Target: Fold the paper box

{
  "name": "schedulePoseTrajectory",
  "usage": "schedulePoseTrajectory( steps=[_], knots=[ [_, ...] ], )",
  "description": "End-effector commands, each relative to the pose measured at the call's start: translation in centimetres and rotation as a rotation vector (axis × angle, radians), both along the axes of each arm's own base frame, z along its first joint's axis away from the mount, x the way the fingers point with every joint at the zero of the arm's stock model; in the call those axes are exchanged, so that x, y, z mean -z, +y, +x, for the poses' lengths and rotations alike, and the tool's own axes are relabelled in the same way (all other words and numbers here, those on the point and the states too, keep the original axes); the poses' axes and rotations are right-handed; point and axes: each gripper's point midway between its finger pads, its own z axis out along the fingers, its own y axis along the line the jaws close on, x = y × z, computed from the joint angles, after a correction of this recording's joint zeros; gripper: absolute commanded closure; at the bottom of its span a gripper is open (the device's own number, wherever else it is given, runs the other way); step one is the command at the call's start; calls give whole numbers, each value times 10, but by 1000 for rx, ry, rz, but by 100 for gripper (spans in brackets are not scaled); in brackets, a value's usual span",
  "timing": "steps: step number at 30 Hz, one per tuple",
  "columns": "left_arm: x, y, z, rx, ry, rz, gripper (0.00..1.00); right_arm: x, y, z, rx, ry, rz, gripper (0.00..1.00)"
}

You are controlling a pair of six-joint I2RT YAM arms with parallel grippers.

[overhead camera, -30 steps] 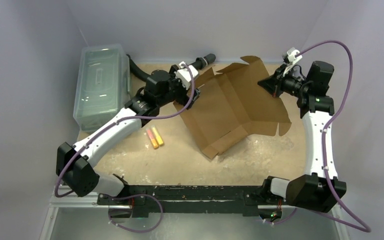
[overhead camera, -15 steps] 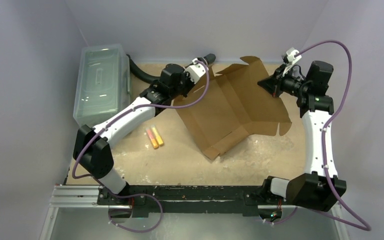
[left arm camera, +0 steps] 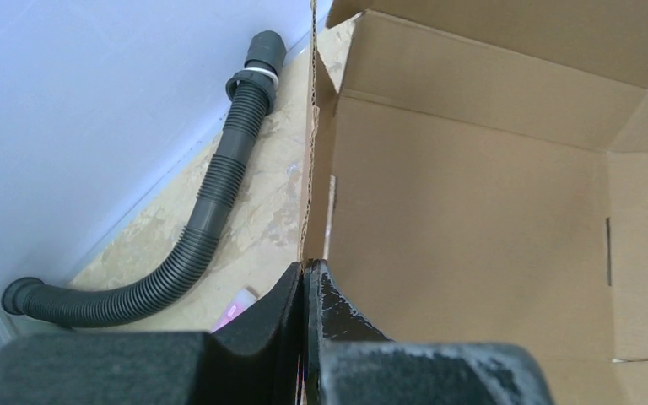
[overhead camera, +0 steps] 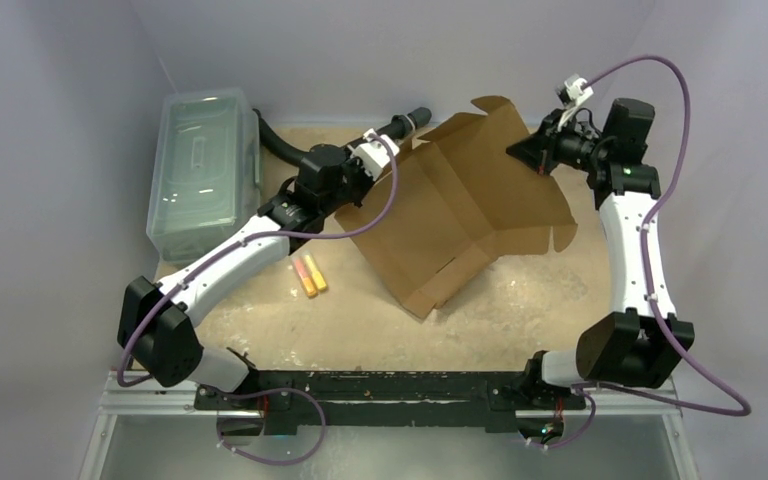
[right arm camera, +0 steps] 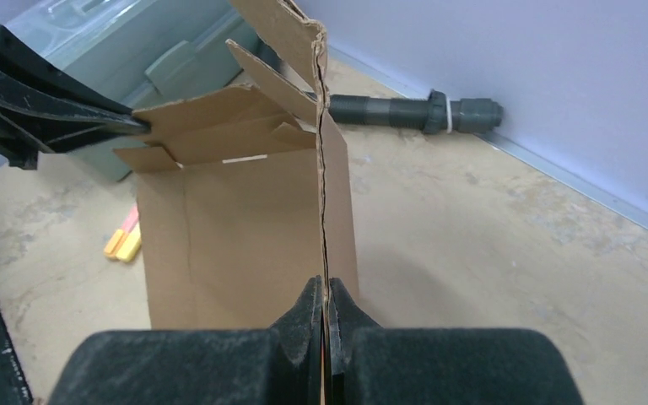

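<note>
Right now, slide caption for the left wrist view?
Left gripper shut on the paper box at its side edge, grey corrugated hose lying beyond.

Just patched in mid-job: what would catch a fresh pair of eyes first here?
The brown paper box dominates the centre, half unfolded and pinched from both sides. The left gripper is shut on its left edge and the right gripper on a far right flap. After that, the clear plastic bin at far left and two small orange sticks left of the box.
</note>
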Motion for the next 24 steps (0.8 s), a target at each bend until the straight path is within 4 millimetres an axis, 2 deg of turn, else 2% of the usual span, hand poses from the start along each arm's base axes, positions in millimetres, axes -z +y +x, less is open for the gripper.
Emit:
schedulePoseTrajectory(
  steps=[1,9,12,17,24],
  knots=[
    [-13,-1,-9,6,-36,-98,100,-26,24,-2,-71,-31,42,100],
    [0,3,-18,25,-31,-81,100,-18,25,12,-14,4,80,100],
    [1,4,-18,33,-40,-49,100,-17,29,9,-35,9,97,100],
    [6,1,-20,102,-40,38,100,-23,43,-7,-151,-20,125,100],
    [9,-6,-17,167,-48,130,100,-24,41,-3,-123,-28,102,100]
  ],
)
